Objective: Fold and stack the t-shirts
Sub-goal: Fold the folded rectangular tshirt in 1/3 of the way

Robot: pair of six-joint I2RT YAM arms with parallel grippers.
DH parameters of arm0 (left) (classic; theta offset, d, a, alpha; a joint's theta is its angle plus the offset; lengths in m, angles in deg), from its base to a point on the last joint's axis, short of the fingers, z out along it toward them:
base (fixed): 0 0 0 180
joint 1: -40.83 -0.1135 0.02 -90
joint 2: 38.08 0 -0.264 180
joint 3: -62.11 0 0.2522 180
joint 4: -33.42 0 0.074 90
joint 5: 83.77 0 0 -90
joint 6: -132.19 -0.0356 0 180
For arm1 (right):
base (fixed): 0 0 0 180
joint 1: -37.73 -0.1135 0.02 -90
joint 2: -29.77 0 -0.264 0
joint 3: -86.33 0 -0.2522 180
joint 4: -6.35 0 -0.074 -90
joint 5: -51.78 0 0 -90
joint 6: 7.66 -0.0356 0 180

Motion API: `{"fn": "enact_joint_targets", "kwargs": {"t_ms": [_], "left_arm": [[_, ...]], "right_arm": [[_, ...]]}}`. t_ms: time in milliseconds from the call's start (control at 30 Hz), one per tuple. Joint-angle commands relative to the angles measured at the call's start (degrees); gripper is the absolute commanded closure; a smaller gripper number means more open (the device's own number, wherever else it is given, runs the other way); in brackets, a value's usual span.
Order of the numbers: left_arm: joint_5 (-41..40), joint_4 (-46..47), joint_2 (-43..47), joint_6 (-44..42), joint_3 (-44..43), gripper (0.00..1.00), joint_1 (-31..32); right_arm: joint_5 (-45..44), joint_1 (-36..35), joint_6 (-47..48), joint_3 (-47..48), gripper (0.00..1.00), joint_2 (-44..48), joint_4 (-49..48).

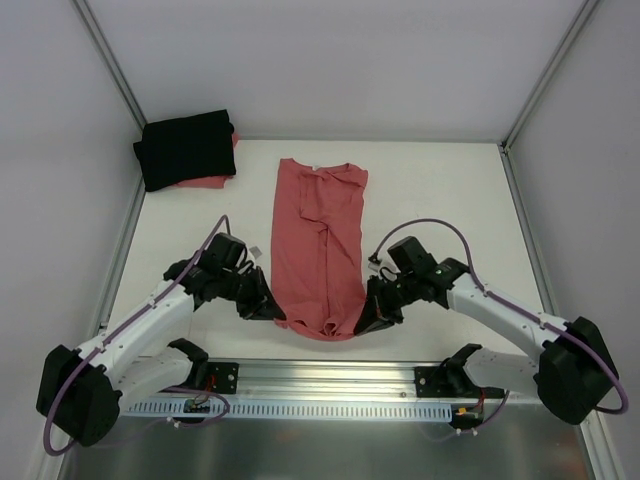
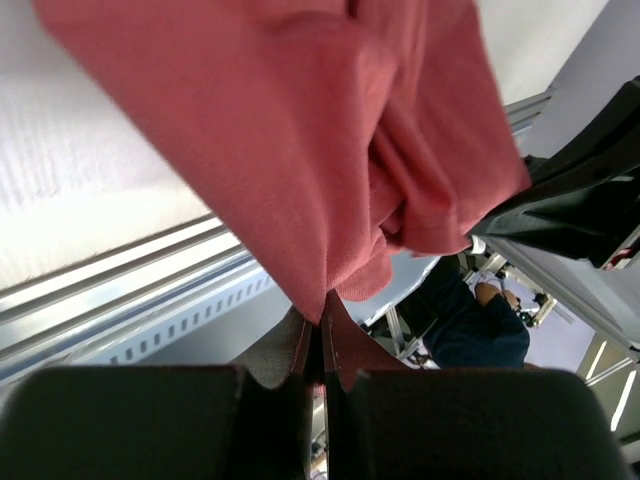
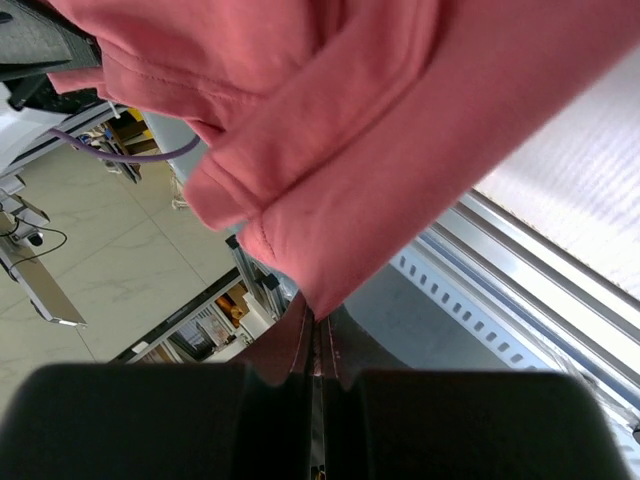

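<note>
Coral-red t-shirt [image 1: 318, 240] lies mid-tabletop [image 1: 450, 200], folded lengthwise into a narrow strip. Collar points to the far edge, hem to the near edge, and the hem end is bunched and lifted.

Left gripper [image 1: 272, 308] is on the near-left hem corner, right gripper [image 1: 365, 320] on the near-right one. Left wrist view: fingers [image 2: 340, 350] pressed together with a point of red cloth [image 2: 330, 180] pinched between them. Right wrist view shows the same, fingers [image 3: 335, 350] clamped on a hem corner [image 3: 330, 200], stitched edge visible.

Surroundings:
- Black t-shirt [image 1: 187, 148] sits folded in the far-left corner, well apart from the strip. A sliver of red fabric [image 1: 210, 181] pokes out underneath on its near and right sides; can't tell what garment it is.
- Aluminium rail [image 1: 330, 375] runs along the near edge, with a slotted duct [image 1: 330, 408] just in front of it. Both sit right below the lifted hem and show behind the cloth in the wrist views.
- A purple cable [image 1: 440, 225] loops over each arm, above the tabletop near the strip's sides.
- Left wrist view, past the table edge: a person [image 2: 470, 320] in a dark blue top.

Labels: small white neck label [image 1: 310, 166] at the collar, too small to read. No other legible text.
</note>
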Motion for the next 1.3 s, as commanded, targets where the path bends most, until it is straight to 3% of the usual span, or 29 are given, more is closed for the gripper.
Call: {"fn": "enact_joint_targets", "kwargs": {"t_ms": [0,433,867,1267], "left_arm": [[-0.17,3.78,-3.39,-0.43,-5.66,1.00,1.47],[-1.67,3.00,-16.67,-5.35,-22.09,1.00,4.38],[-5.54,-2.63,-17.81,-7.37,-24.91,1.00,4.21],[-12.04,-7.11,-25.01,-9.31,-31.06,1.00,-0.18]], "right_arm": [[1.57,-0.35,2.31,4.80,0.99,-2.30,0.30],[2.28,-0.18,5.04,14.90,0.99,-9.60,2.49],[1.92,7.81,12.50,23.08,0.99,-16.63,9.09],[2.71,11.51,18.75,36.88,1.00,-32.00,13.13]]}}
